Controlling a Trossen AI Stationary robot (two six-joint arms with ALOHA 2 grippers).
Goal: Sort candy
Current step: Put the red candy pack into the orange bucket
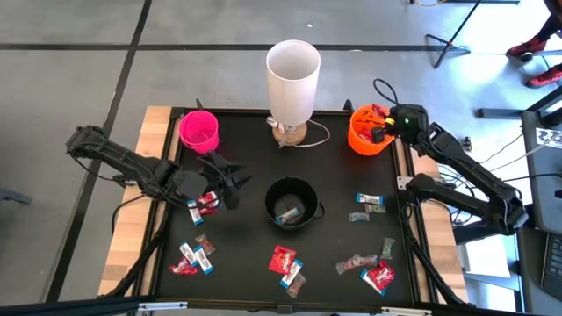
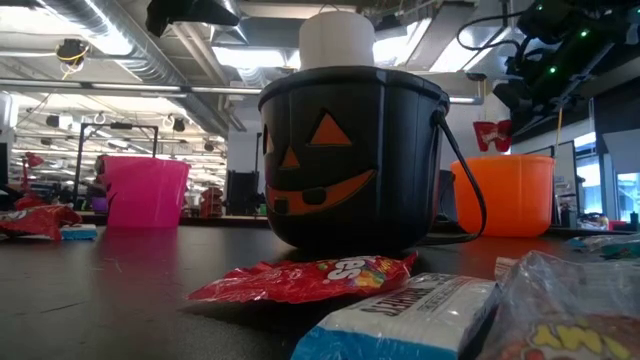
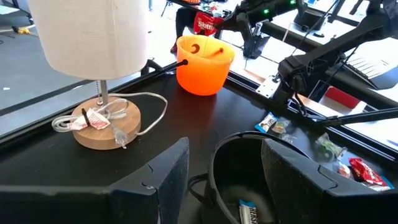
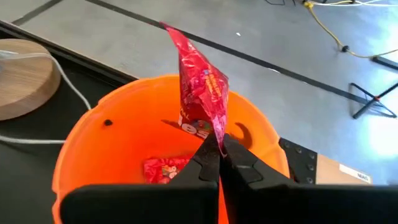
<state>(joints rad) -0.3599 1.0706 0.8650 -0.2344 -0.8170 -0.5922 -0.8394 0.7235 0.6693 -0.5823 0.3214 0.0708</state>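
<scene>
Right wrist view: the right gripper [image 4: 219, 149], jaws clamped on a red packet [image 4: 200, 93], hangs over the orange bucket [image 4: 81, 155] (one lies inside already); release centred above it. Left gripper [image 1: 213, 186] jaws apart, empty.

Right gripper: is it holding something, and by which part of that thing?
Yes. The right gripper is shut on a red candy packet, pinching its lower edge, so the packet stands up above the orange plastic bucket.

The right gripper [image 1: 379, 133] hangs over the orange bucket [image 1: 362, 140]; the left gripper [image 1: 230, 180] sits beside the black bucket [image 1: 291, 204].
</scene>
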